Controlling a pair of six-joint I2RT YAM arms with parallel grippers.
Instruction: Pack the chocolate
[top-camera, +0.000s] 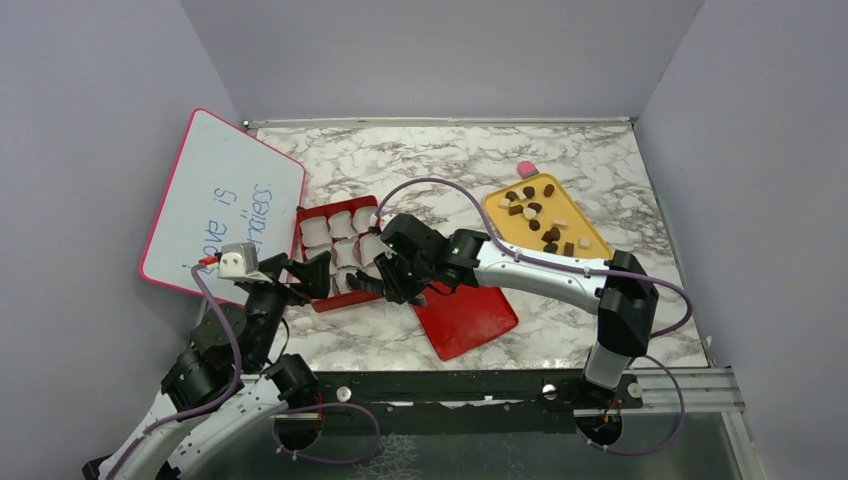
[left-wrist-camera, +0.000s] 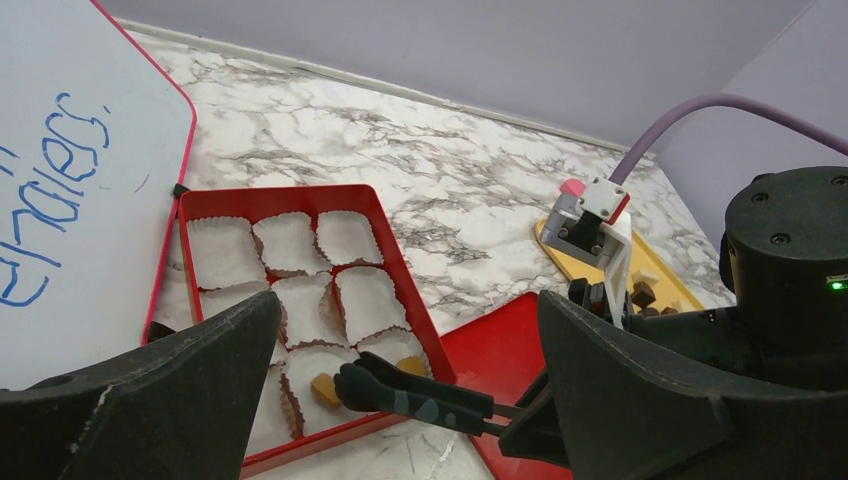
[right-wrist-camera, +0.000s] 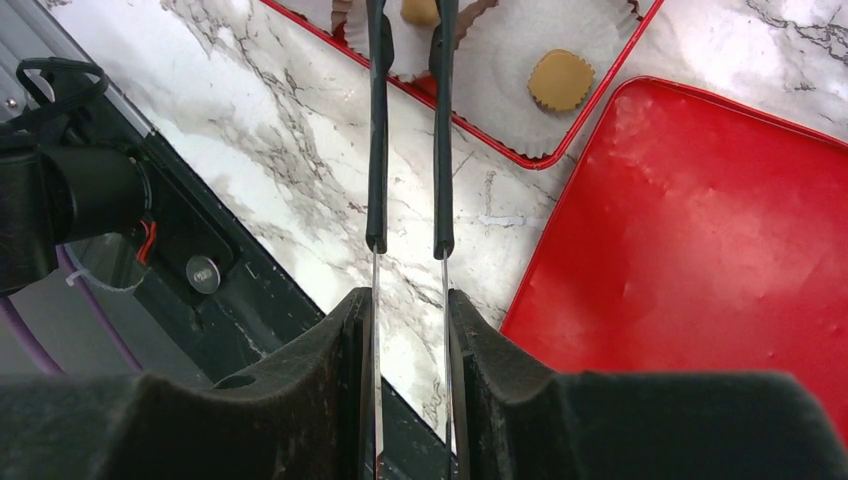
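Clenched black-tipped metal tongs (right-wrist-camera: 376, 150) in right pincer (right-wrist-camera: 408, 300), tips over white paper cups (left-wrist-camera: 288, 242) in red plastic box (left-wrist-camera: 280, 192). Held left pincer (left-wrist-camera: 405, 330) spread, empty. Saw tan chocolate (right-wrist-camera: 561, 80) in two cups, more on yellow tray (top-camera: 592, 243).

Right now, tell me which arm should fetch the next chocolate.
Right. The right gripper holds the tongs, and the yellow tray of chocolate lies on its side; the left gripper is open and empty.

The only writing I can see is blue handwriting on the pink-edged whiteboard (top-camera: 225, 205). Its first line reads "love is". The second line I cannot make out.
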